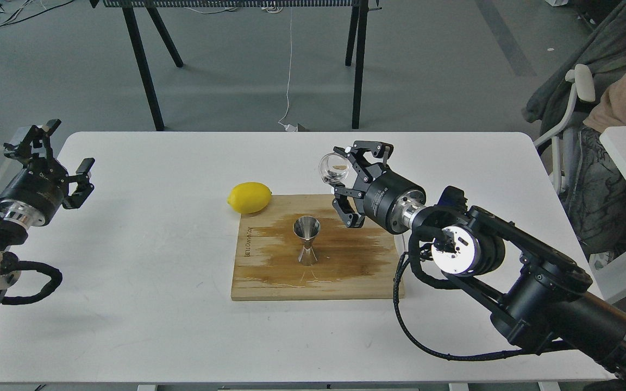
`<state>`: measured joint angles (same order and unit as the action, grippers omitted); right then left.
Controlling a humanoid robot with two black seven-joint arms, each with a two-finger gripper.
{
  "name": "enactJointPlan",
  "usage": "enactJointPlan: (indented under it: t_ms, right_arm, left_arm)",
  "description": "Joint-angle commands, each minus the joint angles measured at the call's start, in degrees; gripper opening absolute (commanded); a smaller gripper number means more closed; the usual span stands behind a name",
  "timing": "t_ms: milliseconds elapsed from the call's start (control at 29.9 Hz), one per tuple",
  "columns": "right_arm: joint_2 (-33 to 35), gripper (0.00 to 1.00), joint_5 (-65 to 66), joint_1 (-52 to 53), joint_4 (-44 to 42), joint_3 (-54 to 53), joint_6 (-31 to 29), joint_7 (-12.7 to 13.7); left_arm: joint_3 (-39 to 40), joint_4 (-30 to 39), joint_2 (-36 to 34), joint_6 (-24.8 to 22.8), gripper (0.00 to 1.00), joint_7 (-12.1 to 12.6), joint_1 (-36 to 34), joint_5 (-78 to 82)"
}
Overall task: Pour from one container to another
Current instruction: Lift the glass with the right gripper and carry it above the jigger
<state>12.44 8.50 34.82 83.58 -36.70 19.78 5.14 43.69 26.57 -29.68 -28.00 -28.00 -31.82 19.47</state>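
The clear glass cup [333,168] hangs in the air, roughly upright with its mouth facing up, and my right gripper [345,174] is shut on it. It sits up and to the right of the steel jigger [307,240]. That hourglass-shaped jigger stands upright in the middle of the wooden cutting board [345,271]. Far off at the table's left edge, my left gripper [63,163] is open and holds nothing.
A yellow lemon [249,197] rests on the white table [144,260] against the board's far left corner. The board's surface shows a dark wet stain. Black table legs [142,65] stand behind the table, and a chair with clothes [590,108] stands at the right.
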Motion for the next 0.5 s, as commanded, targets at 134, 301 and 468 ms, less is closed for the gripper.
enactJointPlan:
  t_ms: [134, 301, 468]
  right_arm:
    - [0.13, 0.48, 3.79, 1.21, 0.00, 3.91, -0.01, 0.66]
    - [0.13, 0.47, 5.99, 2.97, 0.00, 7.60, 0.08, 0.75]
    - [0.22, 0.47, 8.89, 4.20, -0.08, 9.89, 0.17, 0.75]
  left_arm:
    - [0.00, -0.03, 0.15, 0.00, 0.99, 0.00, 0.00, -0.04]
    - [0.00, -0.03, 0.15, 0.00, 0.99, 0.00, 0.00, 0.04]
    - [0.00, -0.03, 0.06, 0.00, 0.99, 0.00, 0.00, 0.04]
